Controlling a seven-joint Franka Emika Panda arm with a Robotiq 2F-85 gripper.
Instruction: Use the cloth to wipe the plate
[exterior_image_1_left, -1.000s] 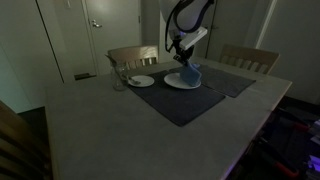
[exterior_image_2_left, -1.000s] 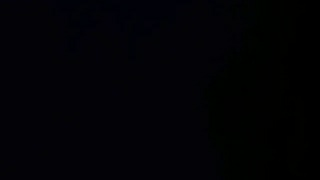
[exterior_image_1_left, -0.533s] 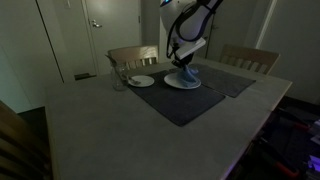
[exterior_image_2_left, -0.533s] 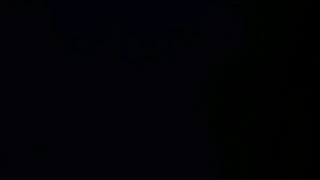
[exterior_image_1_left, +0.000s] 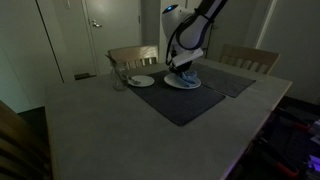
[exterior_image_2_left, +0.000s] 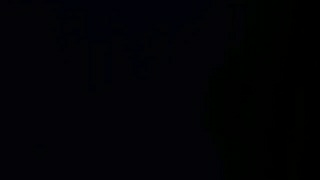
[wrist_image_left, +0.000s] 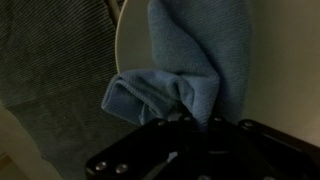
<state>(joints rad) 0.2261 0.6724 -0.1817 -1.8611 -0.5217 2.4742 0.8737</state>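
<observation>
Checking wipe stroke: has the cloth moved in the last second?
Yes. In an exterior view the cloth, gripped by the hand, has been lowered onto the large plate.

Home dining room: table (exterior_image_1_left: 100, 125), chairs (exterior_image_1_left: 133, 55), plate (exterior_image_1_left: 172, 83), door (exterior_image_1_left: 90, 40).

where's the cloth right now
In an exterior view, the cloth is bunched under the gripper on the larger plate, beside the smaller plate.

Two white plates (exterior_image_1_left: 141, 80) (exterior_image_1_left: 172, 84), one blue cloth (wrist_image_left: 195, 45), two dark placemats (exterior_image_1_left: 180, 108) (exterior_image_1_left: 238, 82), three wooden chairs (exterior_image_1_left: 133, 55) (exterior_image_1_left: 250, 58), one glass (exterior_image_1_left: 118, 82), one table (exterior_image_1_left: 110, 130).
</observation>
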